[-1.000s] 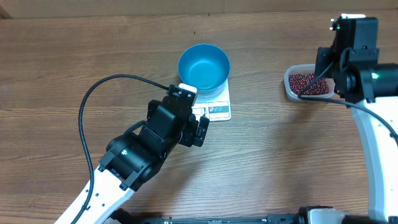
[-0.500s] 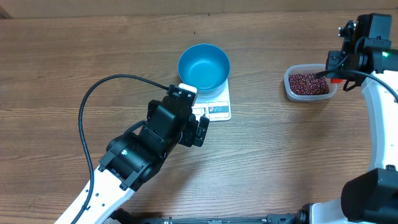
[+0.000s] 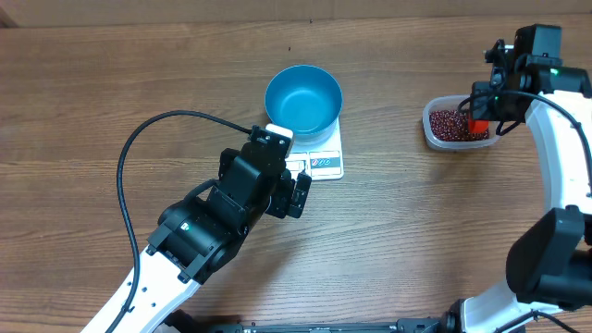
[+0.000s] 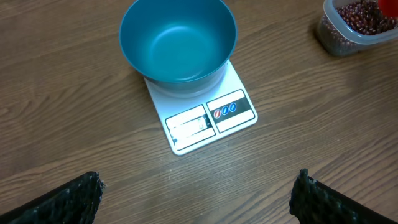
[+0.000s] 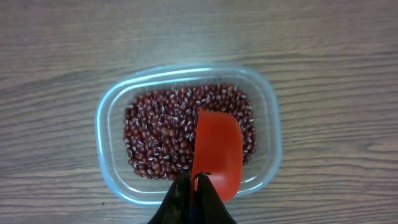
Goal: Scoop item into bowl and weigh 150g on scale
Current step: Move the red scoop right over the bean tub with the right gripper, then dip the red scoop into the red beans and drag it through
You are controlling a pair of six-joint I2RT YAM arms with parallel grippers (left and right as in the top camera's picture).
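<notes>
right wrist view: right tool [image 5: 193,186] pinches the scoop [image 5: 217,155] by its handle, cup over the beans [image 5: 158,137] in the tub [image 5: 102,124], apparently to load. left tool [image 4: 199,199] spread, clear of the scale [image 4: 211,118] carrying the empty bowl [image 4: 177,46].

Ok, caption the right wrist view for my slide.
Shut right gripper holds an empty bright red plastic scoop at the dark maroon beans in a clear rounded-rectangular plastic tub.
</notes>
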